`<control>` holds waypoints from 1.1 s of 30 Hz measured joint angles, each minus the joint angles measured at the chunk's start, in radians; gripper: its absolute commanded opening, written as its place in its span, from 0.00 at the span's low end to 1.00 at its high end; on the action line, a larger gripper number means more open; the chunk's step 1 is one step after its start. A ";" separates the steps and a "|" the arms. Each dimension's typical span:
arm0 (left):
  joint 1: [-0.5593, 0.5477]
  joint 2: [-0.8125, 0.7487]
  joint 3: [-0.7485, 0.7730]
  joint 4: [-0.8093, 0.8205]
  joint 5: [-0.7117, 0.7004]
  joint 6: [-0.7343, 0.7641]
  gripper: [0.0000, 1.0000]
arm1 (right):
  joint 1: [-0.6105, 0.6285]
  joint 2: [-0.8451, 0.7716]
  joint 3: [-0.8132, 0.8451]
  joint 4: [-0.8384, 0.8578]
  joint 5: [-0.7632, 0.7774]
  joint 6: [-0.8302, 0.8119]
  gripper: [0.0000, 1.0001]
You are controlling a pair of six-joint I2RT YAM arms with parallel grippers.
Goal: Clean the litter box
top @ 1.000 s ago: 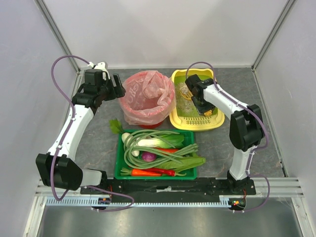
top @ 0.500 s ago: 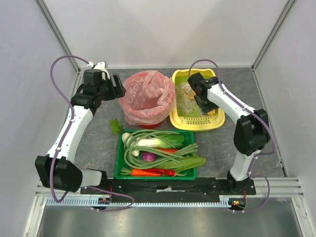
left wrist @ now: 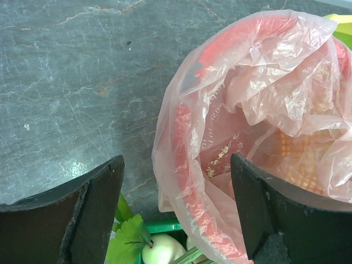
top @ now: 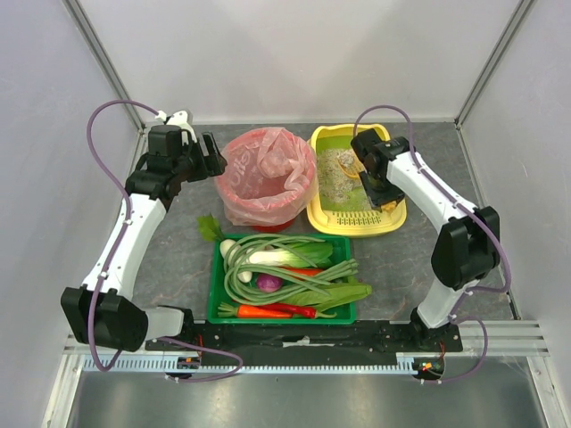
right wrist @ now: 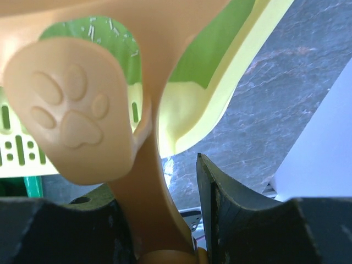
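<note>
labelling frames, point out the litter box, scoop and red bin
litter box point(top: 357, 223), top view, slotted near edge
scoop point(right wrist: 69, 118), right wrist view, paw-print handle end
red bin point(left wrist: 184, 143), left wrist view, bag-covered rim

Litter box point(top: 352, 223): smooth, glossy yellow plastic. Litter point(top: 339, 178): rough grey-beige granules. Litter scoop point(right wrist: 71, 115): matt tan plastic with an embossed paw print. Bin liner point(left wrist: 264, 82): thin, crinkled, translucent pink plastic film. Tabletop point(left wrist: 71, 82): grey, stone-look, veined, with a faint sheen.

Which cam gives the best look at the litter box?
Top external: nearly the whole litter box, litter included. Right wrist catches one rim corner behind the scoop; left wrist only a sliver at frame edge.
</note>
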 measured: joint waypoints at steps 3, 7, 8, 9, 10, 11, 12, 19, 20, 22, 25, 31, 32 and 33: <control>0.000 0.000 0.000 0.000 0.000 0.000 0.84 | -0.010 -0.036 -0.042 0.002 -0.028 0.004 0.00; 0.000 0.000 0.000 0.000 0.001 0.000 0.84 | -0.067 -0.067 -0.089 0.000 -0.101 0.006 0.00; 0.000 0.000 0.000 0.000 0.001 0.000 0.84 | -0.076 -0.067 -0.093 0.003 -0.114 0.006 0.00; 0.000 0.000 0.000 0.000 0.001 0.000 0.84 | -0.080 -0.067 -0.099 0.005 -0.124 0.006 0.00; 0.000 0.000 0.000 0.000 0.001 0.000 0.84 | -0.079 -0.070 -0.106 0.006 -0.132 0.005 0.00; 0.000 0.000 0.000 0.000 0.001 0.000 0.84 | -0.079 -0.074 -0.116 0.011 -0.143 0.000 0.00; 0.000 0.000 0.000 0.000 0.001 0.000 0.84 | -0.079 -0.081 -0.127 0.016 -0.153 -0.003 0.00; 0.000 0.004 0.000 0.000 0.001 0.000 0.84 | -0.091 -0.114 -0.158 0.031 -0.225 -0.006 0.00; 0.000 0.005 0.000 0.000 0.001 0.000 0.84 | -0.091 -0.117 -0.160 0.035 -0.236 -0.007 0.00; 0.000 0.008 0.000 0.000 0.002 0.000 0.84 | -0.096 -0.121 -0.164 0.040 -0.241 -0.009 0.00; 0.000 0.010 0.000 0.000 0.002 0.000 0.84 | -0.105 -0.121 -0.165 0.040 -0.241 -0.012 0.00; 0.000 0.011 0.000 0.000 0.018 -0.001 0.84 | -0.111 -0.121 -0.172 0.058 -0.262 -0.024 0.00; 0.000 0.011 0.000 0.000 0.019 -0.001 0.84 | -0.112 -0.121 -0.172 0.061 -0.264 -0.027 0.00; 0.000 0.011 0.000 0.000 0.019 -0.001 0.84 | -0.112 -0.121 -0.173 0.067 -0.267 -0.030 0.00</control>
